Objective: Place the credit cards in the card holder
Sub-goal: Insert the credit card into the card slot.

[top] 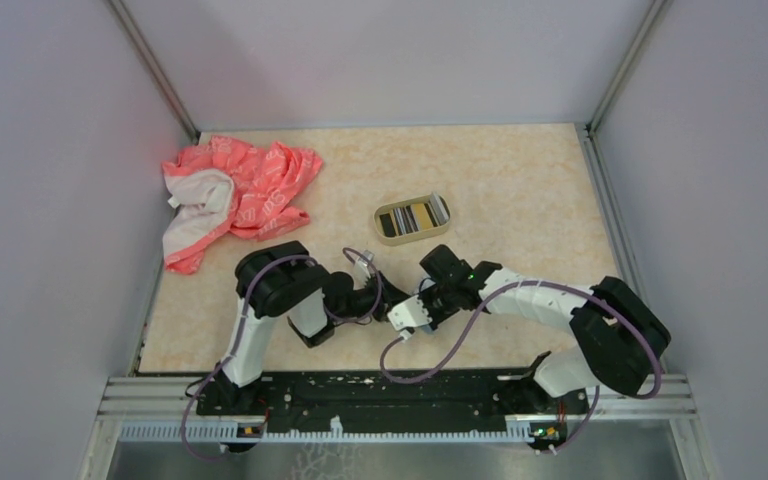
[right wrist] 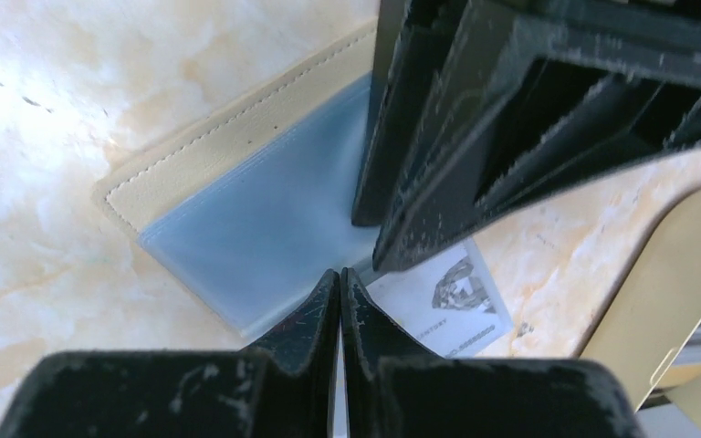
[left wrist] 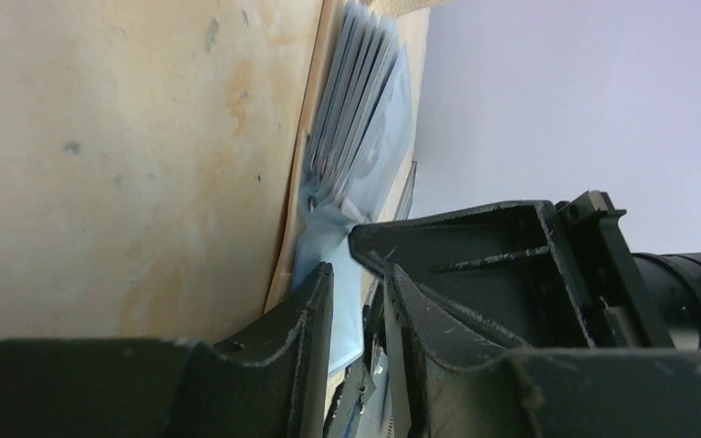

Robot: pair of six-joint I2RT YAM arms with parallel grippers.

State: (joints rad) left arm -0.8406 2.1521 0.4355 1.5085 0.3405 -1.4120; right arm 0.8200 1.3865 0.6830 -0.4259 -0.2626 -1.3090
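A tan stitched card holder (right wrist: 228,128) with clear bluish plastic sleeves (right wrist: 256,237) lies on the table between both grippers. My left gripper (left wrist: 360,269) is part open on one sleeve; other sleeves fan out above it (left wrist: 356,100). Its fingers (right wrist: 420,155) show in the right wrist view. My right gripper (right wrist: 340,274) is shut, its tips at the sleeve's edge beside a white printed credit card (right wrist: 447,306) that lies partly under the left fingers. In the top view the grippers (top: 385,292) (top: 412,312) meet near the table's front. Several striped cards (top: 415,216) sit in a gold-olive tin (top: 388,236).
A crumpled pink and white cloth (top: 235,195) lies at the back left. The tin's rim (right wrist: 666,292) is close behind my right gripper. Grey walls enclose the table on three sides.
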